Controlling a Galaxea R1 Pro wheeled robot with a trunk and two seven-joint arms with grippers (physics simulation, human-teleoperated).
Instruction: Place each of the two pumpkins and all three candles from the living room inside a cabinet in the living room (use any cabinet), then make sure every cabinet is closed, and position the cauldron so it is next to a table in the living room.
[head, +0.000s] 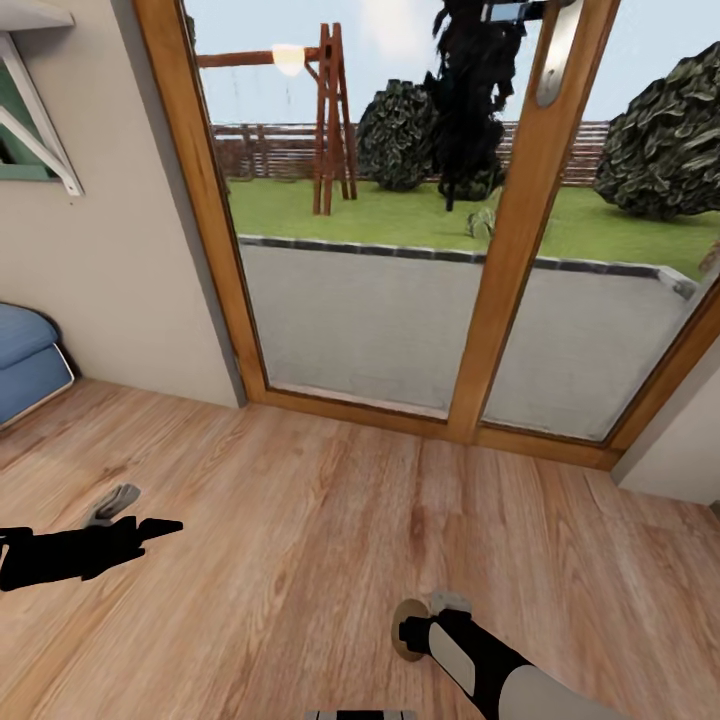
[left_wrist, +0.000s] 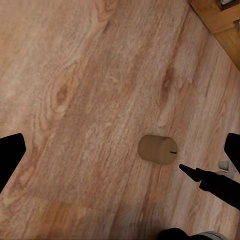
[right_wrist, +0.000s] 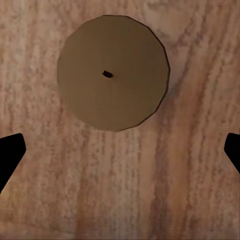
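candle (right_wrist: 113, 78) upright on wooden floor (head: 300, 520), near glass door (head: 400, 300) | right gripper (right_wrist: 120, 155) directly above it, jaws spread, empty | left gripper (left_wrist: 120, 160) apart, empty | likely light, rigid, smooth; may tip or roll | grip across round sides

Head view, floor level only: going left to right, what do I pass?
Blue cushion → left gripper → candle beneath the right gripper.
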